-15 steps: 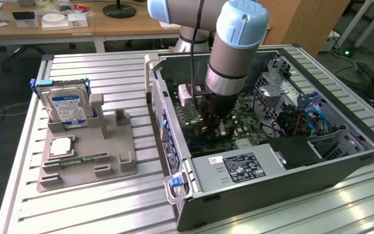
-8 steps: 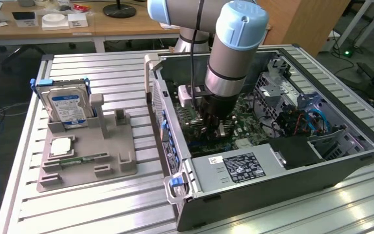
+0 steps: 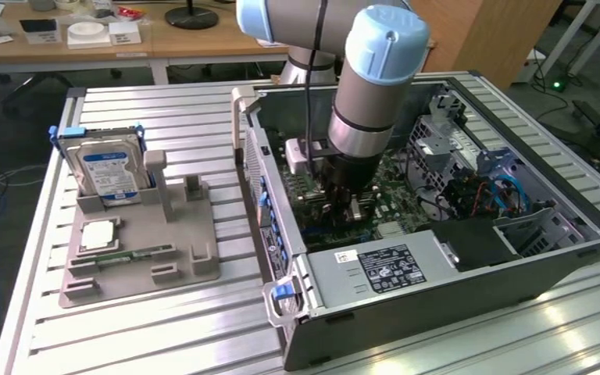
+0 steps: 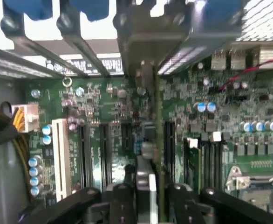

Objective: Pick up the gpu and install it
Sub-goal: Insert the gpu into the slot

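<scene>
My gripper is down inside the open computer case, over the green motherboard. In the wrist view the gripper is shut on the gpu, a thin card seen edge-on between the two black fingers. The card stands upright and reaches down to the row of expansion slots on the motherboard. Its silver metal end bracket lies against the case's rear slot openings. I cannot tell whether the card's edge sits in a slot.
A grey fixture on the slatted table at the exterior view's left holds a silver hard drive, a narrow memory stick and a square chip. The power supply and the case walls close in around the arm. Cables lie at the right inside.
</scene>
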Robot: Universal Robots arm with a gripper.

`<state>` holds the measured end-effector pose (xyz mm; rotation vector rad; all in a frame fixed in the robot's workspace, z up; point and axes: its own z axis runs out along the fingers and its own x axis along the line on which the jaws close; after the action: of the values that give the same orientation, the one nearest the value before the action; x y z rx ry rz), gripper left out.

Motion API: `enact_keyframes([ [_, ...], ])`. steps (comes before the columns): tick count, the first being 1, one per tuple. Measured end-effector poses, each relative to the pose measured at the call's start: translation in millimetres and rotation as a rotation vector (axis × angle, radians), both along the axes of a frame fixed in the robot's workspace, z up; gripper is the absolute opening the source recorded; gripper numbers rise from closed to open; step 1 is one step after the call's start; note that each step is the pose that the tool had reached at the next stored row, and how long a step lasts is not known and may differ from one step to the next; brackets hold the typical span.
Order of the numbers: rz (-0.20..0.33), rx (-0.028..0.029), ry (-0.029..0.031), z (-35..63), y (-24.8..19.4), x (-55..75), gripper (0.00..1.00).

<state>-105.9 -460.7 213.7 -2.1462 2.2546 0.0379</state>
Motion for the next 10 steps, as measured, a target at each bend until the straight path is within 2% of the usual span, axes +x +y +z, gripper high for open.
enact_keyframes([
  [1,0.000,-0.0020,-0.0002,2.0,0.2,0.1,0.29],
  [2,0.000,-0.0015,-0.0022,3.7,0.2,0.0,0.35],
  [10,0.000,-0.0019,-0.0109,26.7,0.2,0.0,0.35],
])
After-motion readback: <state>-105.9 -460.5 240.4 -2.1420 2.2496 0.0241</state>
